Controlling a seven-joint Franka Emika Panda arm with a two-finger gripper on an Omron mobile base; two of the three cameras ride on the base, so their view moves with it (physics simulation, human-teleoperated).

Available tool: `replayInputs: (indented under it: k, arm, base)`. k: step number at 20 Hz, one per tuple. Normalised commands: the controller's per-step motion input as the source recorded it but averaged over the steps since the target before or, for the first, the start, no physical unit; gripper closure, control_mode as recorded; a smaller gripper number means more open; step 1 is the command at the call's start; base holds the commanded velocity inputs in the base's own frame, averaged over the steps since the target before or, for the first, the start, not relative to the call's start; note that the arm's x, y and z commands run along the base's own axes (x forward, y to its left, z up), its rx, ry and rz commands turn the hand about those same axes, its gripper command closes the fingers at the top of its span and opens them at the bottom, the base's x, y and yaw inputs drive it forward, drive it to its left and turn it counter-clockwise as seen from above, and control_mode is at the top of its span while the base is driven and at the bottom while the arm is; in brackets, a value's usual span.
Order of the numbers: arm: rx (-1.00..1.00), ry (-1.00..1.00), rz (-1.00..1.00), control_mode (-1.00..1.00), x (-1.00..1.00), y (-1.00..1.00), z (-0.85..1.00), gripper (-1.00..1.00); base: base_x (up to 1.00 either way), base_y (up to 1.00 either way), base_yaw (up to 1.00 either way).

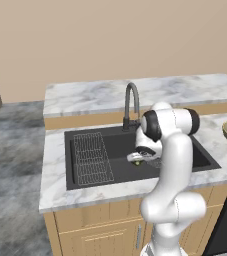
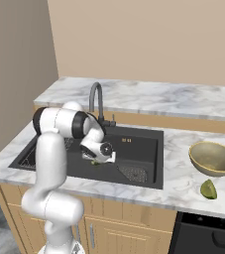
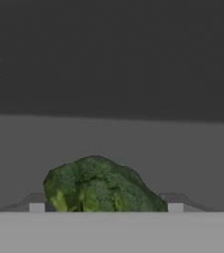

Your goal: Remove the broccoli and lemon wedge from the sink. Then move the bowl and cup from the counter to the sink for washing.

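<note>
My claw [image 3: 106, 207] stands apart astride the broccoli [image 3: 101, 185] down in the sink [image 1: 85, 182] — not yet lifted. Lemon wedge [image 2: 208, 189] already on the bench beside the bowl [image 2: 213, 158] — dishes remain.

You see: gripper [image 2: 100, 158] low in sink [image 2: 143, 149], over green bit | bowl [image 2: 213, 158] on desk [image 2: 183, 186], right | lemon wedge [image 2: 208, 189] just before bowl

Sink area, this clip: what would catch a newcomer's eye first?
The white arm bends down into the black sink, its open gripper straddling the broccoli on the basin floor. On the counter right of the sink sit the tan bowl and, nearer the front edge, the lemon wedge.
</note>
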Motion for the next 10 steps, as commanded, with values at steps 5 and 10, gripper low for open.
replayInputs:
  k: [5,10]
  arm:
    - [0.01,-0.11,0.00,-1.00,-0.14,-0.16,0.24,1.00]
    - [0.02,-0.06,0.00,-1.00,-0.08,-0.15,0.29,1.00]
  base:
    - [0.00,0.00,0.00]
    - [0.00,0.00,0.00]
